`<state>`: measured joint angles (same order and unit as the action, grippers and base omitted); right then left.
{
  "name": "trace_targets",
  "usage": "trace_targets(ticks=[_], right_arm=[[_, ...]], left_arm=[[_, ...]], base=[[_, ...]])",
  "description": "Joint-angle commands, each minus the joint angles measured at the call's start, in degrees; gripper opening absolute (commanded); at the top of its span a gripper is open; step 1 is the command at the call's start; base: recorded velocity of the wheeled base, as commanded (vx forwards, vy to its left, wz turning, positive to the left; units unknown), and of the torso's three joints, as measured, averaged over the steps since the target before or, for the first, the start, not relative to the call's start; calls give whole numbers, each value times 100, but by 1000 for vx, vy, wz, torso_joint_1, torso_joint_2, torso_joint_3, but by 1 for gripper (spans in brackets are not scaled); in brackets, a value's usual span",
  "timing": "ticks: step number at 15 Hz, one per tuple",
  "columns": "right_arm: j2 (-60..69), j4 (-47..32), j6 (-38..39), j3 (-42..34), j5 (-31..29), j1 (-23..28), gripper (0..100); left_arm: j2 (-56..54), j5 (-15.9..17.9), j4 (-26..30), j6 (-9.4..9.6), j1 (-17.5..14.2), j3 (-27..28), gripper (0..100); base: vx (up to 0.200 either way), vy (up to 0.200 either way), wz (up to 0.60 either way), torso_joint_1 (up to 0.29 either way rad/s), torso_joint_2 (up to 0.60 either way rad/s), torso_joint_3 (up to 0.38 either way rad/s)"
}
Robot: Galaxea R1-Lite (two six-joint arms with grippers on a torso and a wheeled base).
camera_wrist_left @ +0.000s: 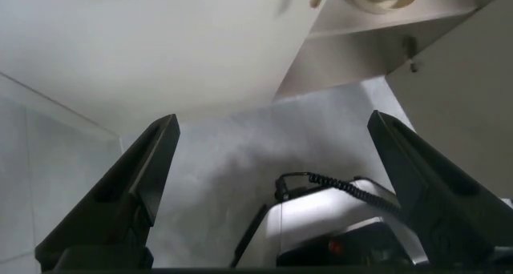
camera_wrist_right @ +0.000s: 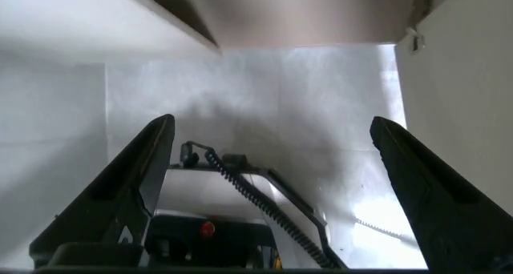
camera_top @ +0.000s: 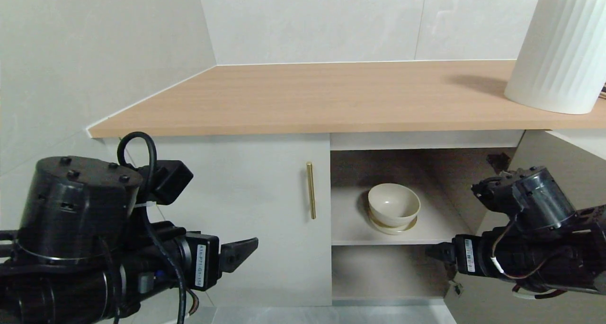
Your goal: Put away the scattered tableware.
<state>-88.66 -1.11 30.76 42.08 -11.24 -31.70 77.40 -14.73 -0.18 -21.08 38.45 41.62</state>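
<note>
resting on cabinet shelf [camera_top: 348, 222], bowl [camera_top: 394, 203] atop plate [camera_top: 384, 229]

Two pincers: the left pincer [camera_wrist_left: 272, 126] and the right pincer [camera_wrist_right: 272, 123]. One cream bowl [camera_top: 394, 204], ahead of them and between the two, sits on one saucer [camera_top: 393, 228]. One brass handle [camera_top: 310, 190] is just beyond the left pincer. One white ribbed cylinder [camera_top: 558, 54] stands on the tabletop [camera_top: 307, 96], above the right pincer

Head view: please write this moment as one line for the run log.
bowl: on plate, cabinet shelf | right cabinet door: open | left gripper: open, empty | right gripper: open, empty
</note>
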Motion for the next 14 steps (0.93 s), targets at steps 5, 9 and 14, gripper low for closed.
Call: trace_targets(ticks=[5,9,14], right_arm=[[147,-3,0,-69,17,-30,100],[191,-21,-8,-69,17,-38,100],[235,-21,-8,-69,17,-38,100]], left_arm=[[364,-13,-26,-10,-4,31,100],[416,-13,-26,-10,-4,22,100],[443,-13,-26,-10,-4,22,100]], base=[[-200,0,0,2,2,2],[-200,0,0,4,2,4],[-200,0,0,1,3,0]])
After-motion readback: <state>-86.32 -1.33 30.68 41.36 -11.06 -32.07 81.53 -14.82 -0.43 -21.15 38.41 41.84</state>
